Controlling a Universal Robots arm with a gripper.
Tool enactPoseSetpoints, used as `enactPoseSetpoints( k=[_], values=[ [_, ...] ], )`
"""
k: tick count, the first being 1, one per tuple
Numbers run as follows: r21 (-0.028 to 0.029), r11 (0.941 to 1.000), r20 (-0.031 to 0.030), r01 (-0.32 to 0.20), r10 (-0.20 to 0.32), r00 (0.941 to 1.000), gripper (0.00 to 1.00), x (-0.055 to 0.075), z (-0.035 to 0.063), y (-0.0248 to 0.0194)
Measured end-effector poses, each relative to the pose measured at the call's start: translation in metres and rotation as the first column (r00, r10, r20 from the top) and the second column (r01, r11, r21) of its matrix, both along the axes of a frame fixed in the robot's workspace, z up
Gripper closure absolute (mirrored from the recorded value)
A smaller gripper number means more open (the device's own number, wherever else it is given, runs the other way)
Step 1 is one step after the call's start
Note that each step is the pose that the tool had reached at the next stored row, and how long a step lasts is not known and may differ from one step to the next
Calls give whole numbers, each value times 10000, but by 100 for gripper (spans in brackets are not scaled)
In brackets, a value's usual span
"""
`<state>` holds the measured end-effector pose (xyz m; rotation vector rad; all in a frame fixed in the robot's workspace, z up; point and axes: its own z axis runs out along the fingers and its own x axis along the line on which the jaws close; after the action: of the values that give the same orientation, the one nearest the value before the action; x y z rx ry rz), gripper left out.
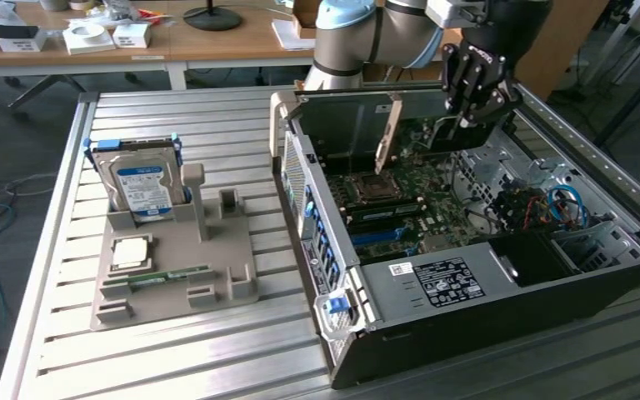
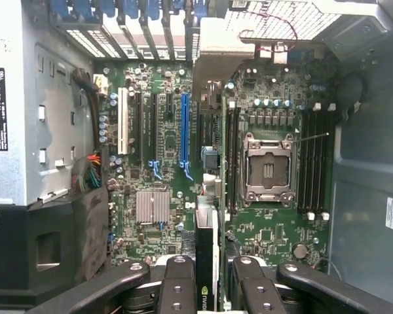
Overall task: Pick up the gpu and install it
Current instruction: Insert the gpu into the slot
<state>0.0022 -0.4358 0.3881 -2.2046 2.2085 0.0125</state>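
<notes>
My gripper hangs over the far end of the open computer case, shut on the gpu. The card stands on edge, with its long pale end bracket pointing down toward the motherboard. In the wrist view the gpu shows edge-on as a thin dark strip with a green logo, clamped between the black fingers of the gripper. It hovers above the board, just beside the long blue slot and apart from it.
An empty CPU socket and dark memory slots lie beside the card. On the slatted table, a grey fixture holds a silver hard drive, a CPU chip and a narrow green RAM stick.
</notes>
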Motion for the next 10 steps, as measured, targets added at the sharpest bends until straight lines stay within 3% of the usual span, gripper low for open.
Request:
enactPoseSetpoints(
  k=[10],
  values=[
    [0, 10000, 0, 1, -1, 10000, 73, -40, -21, 0]
  ],
)
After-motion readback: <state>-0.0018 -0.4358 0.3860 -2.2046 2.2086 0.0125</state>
